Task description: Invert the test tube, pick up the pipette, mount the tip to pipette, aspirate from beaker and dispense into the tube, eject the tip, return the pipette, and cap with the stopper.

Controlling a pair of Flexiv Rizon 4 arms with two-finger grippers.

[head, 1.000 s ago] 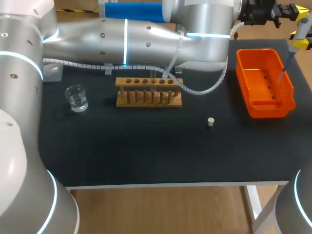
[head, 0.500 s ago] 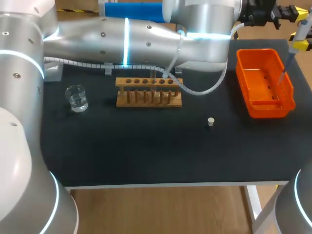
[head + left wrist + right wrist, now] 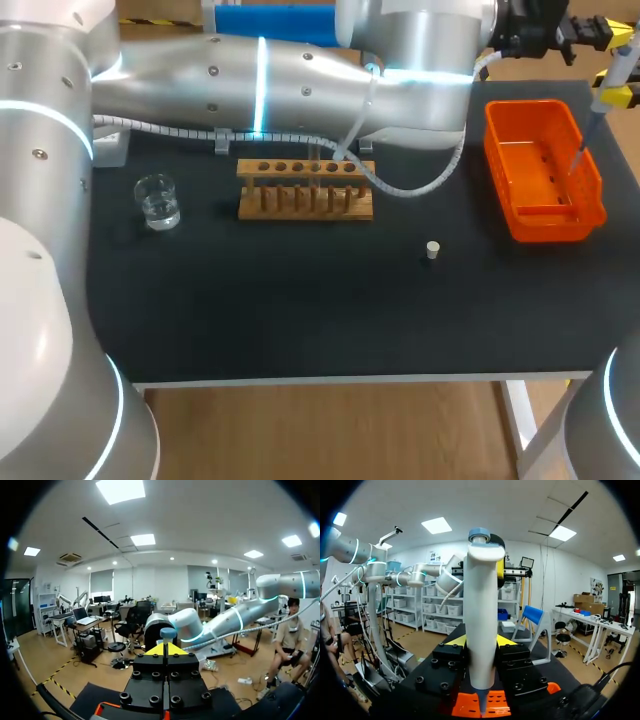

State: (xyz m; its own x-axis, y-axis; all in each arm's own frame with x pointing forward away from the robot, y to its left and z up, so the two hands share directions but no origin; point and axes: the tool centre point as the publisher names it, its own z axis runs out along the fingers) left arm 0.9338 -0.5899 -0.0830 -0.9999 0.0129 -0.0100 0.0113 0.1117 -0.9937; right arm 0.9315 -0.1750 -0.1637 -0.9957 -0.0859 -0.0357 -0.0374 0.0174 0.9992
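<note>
The right gripper [image 3: 480,641] squeezes the white pipette [image 3: 480,605] by its fat body, 1 finger on each side. In the head view the pipette hangs at 2 o'clock on the table [image 3: 300,300], with its thin tip [image 3: 582,152] over the orange basket [image 3: 505,125]. The left gripper [image 3: 165,649] has its 2 fingers pressed together, holding nothing, and points at the pipette's blue top [image 3: 168,632]. I think the pipette is light, hard and smooth, so the fat middle is the best place to hold. The tip looks easy to bend.
</note>
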